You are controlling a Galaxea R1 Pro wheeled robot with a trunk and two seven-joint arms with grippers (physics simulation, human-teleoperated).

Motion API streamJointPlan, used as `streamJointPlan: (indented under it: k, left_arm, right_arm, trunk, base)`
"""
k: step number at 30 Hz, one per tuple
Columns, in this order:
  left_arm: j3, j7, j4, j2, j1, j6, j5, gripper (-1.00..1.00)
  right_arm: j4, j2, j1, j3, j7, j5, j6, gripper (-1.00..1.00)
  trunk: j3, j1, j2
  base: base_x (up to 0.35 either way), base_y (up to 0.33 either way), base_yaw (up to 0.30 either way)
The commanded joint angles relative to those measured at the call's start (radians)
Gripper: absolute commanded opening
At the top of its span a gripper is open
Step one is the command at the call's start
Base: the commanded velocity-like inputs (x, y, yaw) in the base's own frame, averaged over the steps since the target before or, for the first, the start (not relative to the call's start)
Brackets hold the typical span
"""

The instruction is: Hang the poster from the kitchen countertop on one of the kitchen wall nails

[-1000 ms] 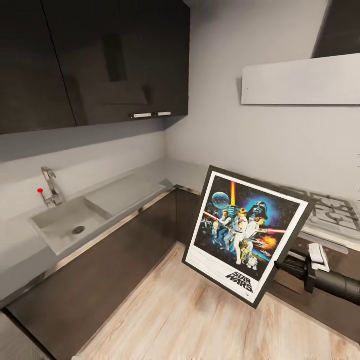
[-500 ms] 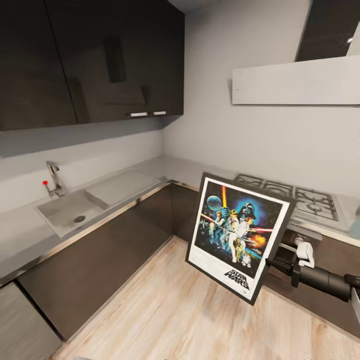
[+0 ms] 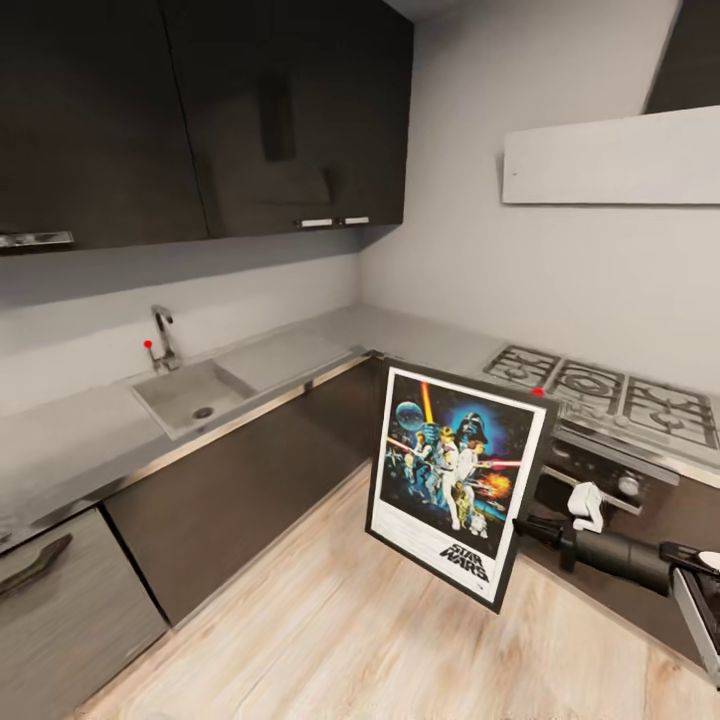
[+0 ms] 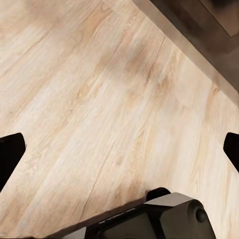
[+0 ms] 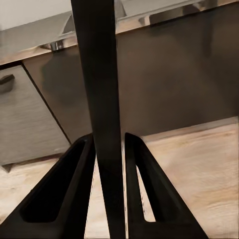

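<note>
Pinching the poster (image 3: 452, 483) by its right edge, the right gripper (image 3: 528, 527) holds it upright and a little tilted in the air above the wood floor (image 3: 330, 620), in front of the dark cabinet fronts below the hob (image 3: 608, 390). In the right wrist view the black frame (image 5: 102, 99) runs edge-on between the two fingers (image 5: 64, 189), which press against it from both sides. The grey countertop (image 3: 90, 440) bends round the corner, with the sink (image 3: 190, 395) and tap (image 3: 163, 335) on its left run, well apart from the poster. The left gripper (image 4: 119, 149) hangs over bare floor, its dark fingertips (image 4: 10, 152) spread wide with nothing between them. Dark wall cupboards (image 3: 200, 110) and a white hood (image 3: 610, 165) hang above.
</note>
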Motion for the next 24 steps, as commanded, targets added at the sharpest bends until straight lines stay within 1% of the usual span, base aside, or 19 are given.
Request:
streamJointPlan:
  k: [1,4,11,14,17,24]
  left_arm:
    - [-0.008,-0.002,0.001,0.000,-0.001,-0.005,0.007,1.00]
    - [-0.008,-0.002,0.001,0.000,-0.001,-0.005,0.007,1.00]
    - [-0.008,-0.002,0.001,0.000,-0.001,-0.005,0.007,1.00]
    - [-0.008,-0.001,0.001,0.000,-0.001,-0.005,0.007,1.00]
    - [-0.008,0.002,0.001,0.001,-0.001,-0.004,0.007,1.00]
    - [-0.008,0.007,0.001,0.002,-0.001,-0.004,0.007,1.00]
  right_arm:
    - [0.000,0.000,-0.001,0.001,0.001,-0.006,0.012,-1.00]
    - [-0.001,0.000,-0.001,0.004,-0.006,-0.006,0.013,-1.00]
    - [-0.001,0.000,-0.001,0.007,-0.012,-0.008,0.016,-1.00]
    - [-0.001,0.000,-0.001,0.008,-0.012,-0.008,0.016,-1.00]
    - [-0.001,0.000,-0.001,0.009,-0.012,-0.008,0.016,-1.00]
    - [-0.001,0.000,-0.001,0.009,-0.012,-0.008,0.016,-1.00]
  trunk:
    - [-0.003,0.000,-0.002]
    - [-0.006,0.000,-0.002]
    - [-0.007,0.000,-0.002]
    - [-0.007,0.000,-0.002]
    - [-0.007,0.000,-0.002]
    - [-0.007,0.000,-0.002]
  base:
    - [-0.316,-0.002,0.234]
    - [-0.325,-0.001,0.220]
    - [-0.343,0.000,0.052]
    - [-0.283,0.000,0.193]
    - [-0.129,0.000,0.249]
    - [-0.037,0.012,0.279]
